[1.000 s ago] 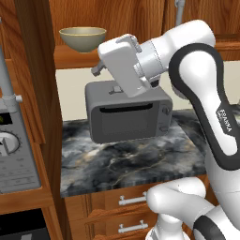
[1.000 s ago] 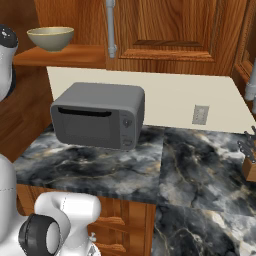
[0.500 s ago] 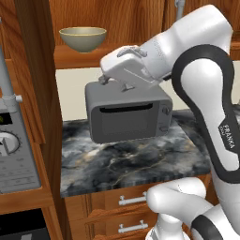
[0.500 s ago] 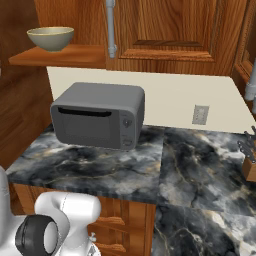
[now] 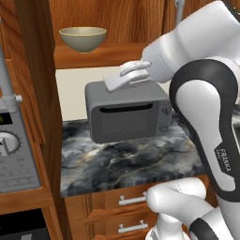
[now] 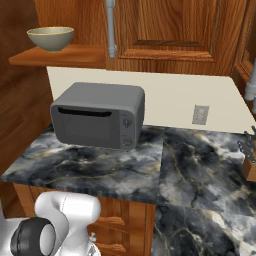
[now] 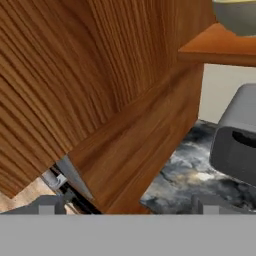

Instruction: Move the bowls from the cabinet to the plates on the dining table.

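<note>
Olive-grey bowl (image 5: 83, 39) sits upright, mouth up, near the left end of the cabinet (image 5: 117, 18) shelf, above and left of the gripper (image 5: 123, 78) over the toaster oven (image 5: 127, 111). From the right base, the round bowl (image 6: 50, 38) has no long axis. Hand view: fingertips (image 7: 47, 205) spread wide, empty; bowl (image 7: 236, 16) at top right.

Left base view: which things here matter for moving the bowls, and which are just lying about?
Part of the job:
- bowl
- cabinet shelf that it sits on
- gripper, open and empty

Just lying about:
- toaster oven
- marbled counter
- wall outlet
- knife block
</note>
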Tool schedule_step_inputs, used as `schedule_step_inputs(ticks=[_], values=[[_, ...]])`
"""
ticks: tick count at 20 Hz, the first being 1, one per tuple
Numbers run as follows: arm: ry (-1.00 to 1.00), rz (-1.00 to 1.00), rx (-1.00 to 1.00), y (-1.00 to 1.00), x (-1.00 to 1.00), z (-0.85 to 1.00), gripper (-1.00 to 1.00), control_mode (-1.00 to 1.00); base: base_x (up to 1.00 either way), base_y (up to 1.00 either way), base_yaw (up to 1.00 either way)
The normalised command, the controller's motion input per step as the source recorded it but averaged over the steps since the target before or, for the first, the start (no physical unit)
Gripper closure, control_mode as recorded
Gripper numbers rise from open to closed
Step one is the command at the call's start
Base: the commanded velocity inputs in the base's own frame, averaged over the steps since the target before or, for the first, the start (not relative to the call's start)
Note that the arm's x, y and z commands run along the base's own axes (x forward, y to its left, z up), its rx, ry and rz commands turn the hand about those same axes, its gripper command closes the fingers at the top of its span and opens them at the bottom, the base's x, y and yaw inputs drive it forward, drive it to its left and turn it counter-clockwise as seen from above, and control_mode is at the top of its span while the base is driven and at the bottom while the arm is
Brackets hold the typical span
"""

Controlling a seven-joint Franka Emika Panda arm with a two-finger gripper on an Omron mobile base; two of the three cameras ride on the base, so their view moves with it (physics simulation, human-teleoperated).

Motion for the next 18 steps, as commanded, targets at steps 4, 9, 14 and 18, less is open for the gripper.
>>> schedule_step_inputs(ticks=[4,9,14,18], values=[[-0.2,0.0,-0.17,-0.13,-0.12,-0.03,-1.0,-1.0,0.0,0.0,0.0],[-0.2,0.0,-0.17,-0.23,-0.14,0.0,-1.0,-1.0,0.0,0.0,0.0],[-0.09,-0.01,-0.07,-0.5,-0.07,0.02,-1.0,-1.0,0.0,0.0,0.0],[-0.08,0.0,-0.03,-0.56,-0.07,0.04,-1.0,-1.0,0.0,0.0,0.0]])
